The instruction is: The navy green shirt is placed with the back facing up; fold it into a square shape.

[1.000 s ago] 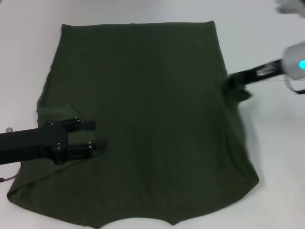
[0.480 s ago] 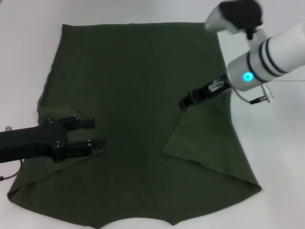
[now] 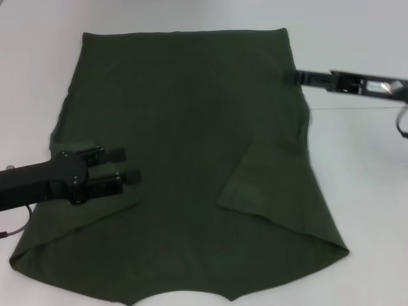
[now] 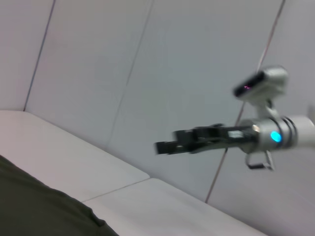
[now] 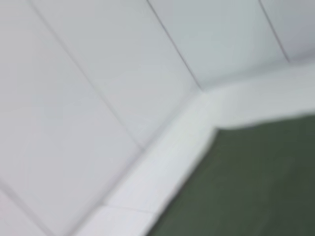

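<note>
Now the shirt [image 3: 185,159] is lying flat on the table [image 3: 363,210], both sleeves folded in. The left gripper [image 3: 124,164], fingers apart, is hovering over the shirt's left sleeve; it could bunch the cloth.

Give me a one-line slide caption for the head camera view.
Olive-green shirt spread on the white table, both sleeves folded inward; left gripper open over its left side, right gripper at the right edge.

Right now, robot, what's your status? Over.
Left gripper open over shirt, left side. Right gripper at shirt's right edge. Both sleeves folded in. Nothing blocking.
</note>
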